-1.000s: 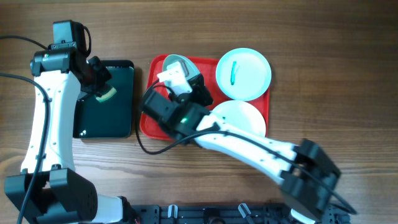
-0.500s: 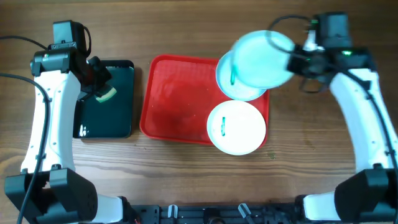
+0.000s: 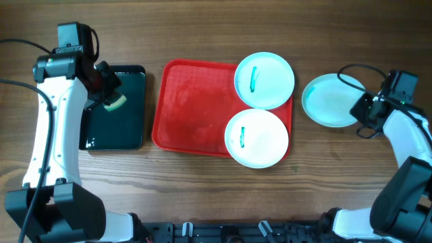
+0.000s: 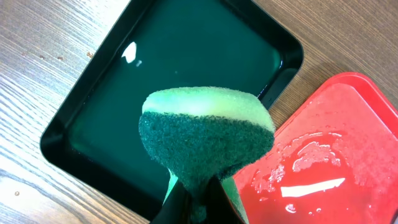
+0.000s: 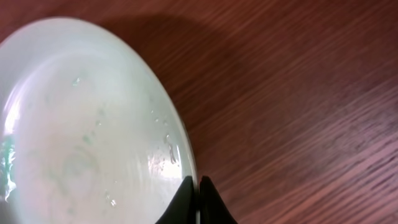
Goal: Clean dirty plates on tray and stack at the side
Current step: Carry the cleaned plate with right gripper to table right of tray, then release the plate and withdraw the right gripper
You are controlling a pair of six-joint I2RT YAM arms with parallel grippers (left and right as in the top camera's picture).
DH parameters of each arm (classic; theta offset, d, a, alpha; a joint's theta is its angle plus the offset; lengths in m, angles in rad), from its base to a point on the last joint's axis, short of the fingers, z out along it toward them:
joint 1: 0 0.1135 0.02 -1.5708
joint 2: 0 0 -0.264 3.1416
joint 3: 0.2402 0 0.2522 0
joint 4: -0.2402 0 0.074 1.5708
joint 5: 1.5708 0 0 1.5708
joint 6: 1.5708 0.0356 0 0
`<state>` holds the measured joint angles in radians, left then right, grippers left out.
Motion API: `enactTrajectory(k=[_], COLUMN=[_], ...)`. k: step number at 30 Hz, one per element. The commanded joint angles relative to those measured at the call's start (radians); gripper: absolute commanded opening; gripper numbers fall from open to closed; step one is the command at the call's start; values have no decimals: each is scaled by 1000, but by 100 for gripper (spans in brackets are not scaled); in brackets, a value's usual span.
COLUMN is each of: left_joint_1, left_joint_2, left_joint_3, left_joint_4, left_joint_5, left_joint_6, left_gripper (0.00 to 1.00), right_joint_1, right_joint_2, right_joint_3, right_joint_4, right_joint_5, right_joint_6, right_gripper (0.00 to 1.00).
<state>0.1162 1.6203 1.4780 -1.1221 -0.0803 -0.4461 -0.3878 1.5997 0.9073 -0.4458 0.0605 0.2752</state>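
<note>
The right tool (image 5: 198,186) pinches the wet rim of a smear-free plate (image 3: 329,100) lying on the counter (image 3: 202,196) right of the tray (image 3: 189,101); the left tool (image 4: 196,198) grips a sponge (image 4: 205,137); retreating before opening could drag or flip that plate.

The large red rectangular plastic tray (image 3: 192,108) sits mid-frame on the brown wooden table (image 3: 202,202). A round white plate with a green smear (image 3: 264,79) lies on the tray's upper-right corner. A 2nd round white smeared plate (image 3: 256,138) lies directly below it, with their edges meeting. Both overhang the tray's rim. A 3rd round pale-aqua plate (image 3: 331,100) lies on the table right of the tray, apart from it. The smaller dark rectangular plastic tray (image 3: 125,125) lies just left of the red tray, with a green-and-yellow foam sponge (image 3: 115,103) over its upper-right part.
</note>
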Motion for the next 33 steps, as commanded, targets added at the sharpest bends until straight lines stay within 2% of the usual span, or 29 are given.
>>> enactTrajectory(k=[1, 2, 3, 4, 5, 7, 8, 10, 12, 15, 16, 19, 23, 28, 30, 33], left_joint_1=[4, 4, 4, 4, 4, 4, 4, 4, 4, 4, 4, 4, 4, 4, 4, 4], left_joint_2=[12, 13, 12, 13, 13, 12, 13, 12, 13, 12, 12, 13, 12, 12, 12, 12], left_joint_3=[-6, -6, -6, -6, -7, -6, -6, -6, -6, -6, -6, -6, -6, -6, -6, -6], left_joint_4=[2, 2, 2, 2, -1, -5, -6, -8, -9, -12, -12, -12, -16, -16, -16, -15], left_joint_5=[5, 5, 5, 5, 5, 6, 5, 5, 5, 5, 5, 6, 5, 6, 6, 6], left_joint_6=[21, 21, 21, 21, 21, 20, 21, 20, 21, 24, 24, 36, 77, 76, 76, 76], left_gripper=[4, 4, 4, 4, 4, 4, 4, 4, 4, 4, 4, 4, 4, 4, 4, 4], right_joint_1=[0, 0, 0, 0, 0, 6, 14, 79, 164, 302, 347, 422, 432, 433, 433, 433], right_joint_2=[2, 8, 13, 12, 8, -10, -20, -33, -26, 4, 25, 90, 161, 164, 167, 177], right_joint_3=[-35, -36, -36, -34, -24, 49, 87, 142, 129, 106, 101, 100, 100, 100, 96, 70], right_joint_4=[64, 74, 83, 82, 69, -8, -45, -94, -103, -121, -120, -102, -98, -127, -144, -113], right_joint_5=[130, 136, 136, 126, 90, -113, -226, -491, -587, -541, -483, -373, -340, -284, -280, -280], right_joint_6=[14, 13, 13, 11, -8, -74, -102, -196, -240, -283, -282, -272, -272, -272, -275, -271], right_gripper=[4, 10, 29, 52, 69, 83, 83, 76, 72, 66, 61, 61, 56, 52, 45, 22])
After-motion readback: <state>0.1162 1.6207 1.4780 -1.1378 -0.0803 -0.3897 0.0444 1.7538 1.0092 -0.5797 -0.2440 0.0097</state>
